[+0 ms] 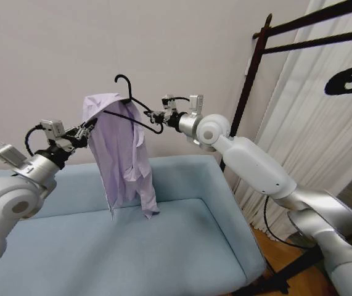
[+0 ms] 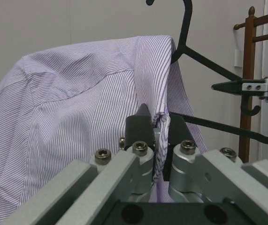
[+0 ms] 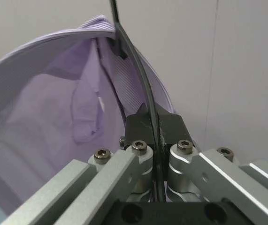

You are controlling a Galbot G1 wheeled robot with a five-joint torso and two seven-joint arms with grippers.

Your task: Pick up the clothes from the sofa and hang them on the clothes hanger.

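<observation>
A lilac striped shirt [image 1: 123, 148] hangs in the air above the light blue sofa [image 1: 176, 246], partly draped over a black hanger [image 1: 135, 105]. My left gripper [image 1: 89, 126] is shut on a fold of the shirt [image 2: 77, 108] at its left shoulder; the cloth runs between the pads [image 2: 141, 129]. My right gripper [image 1: 157, 115] is shut on the hanger's right end, and the thin black hanger wire [image 3: 143, 84] passes between its pads [image 3: 176, 129]. The right half of the hanger [image 2: 218, 72] is bare, with the right gripper [image 2: 227, 86] at its tip.
A dark wooden clothes rack [image 1: 256, 68] stands to the right of the sofa, with another black hanger [image 1: 348, 83] on its rail. A white curtain [image 1: 323, 135] hangs behind it. A plain wall lies behind the sofa.
</observation>
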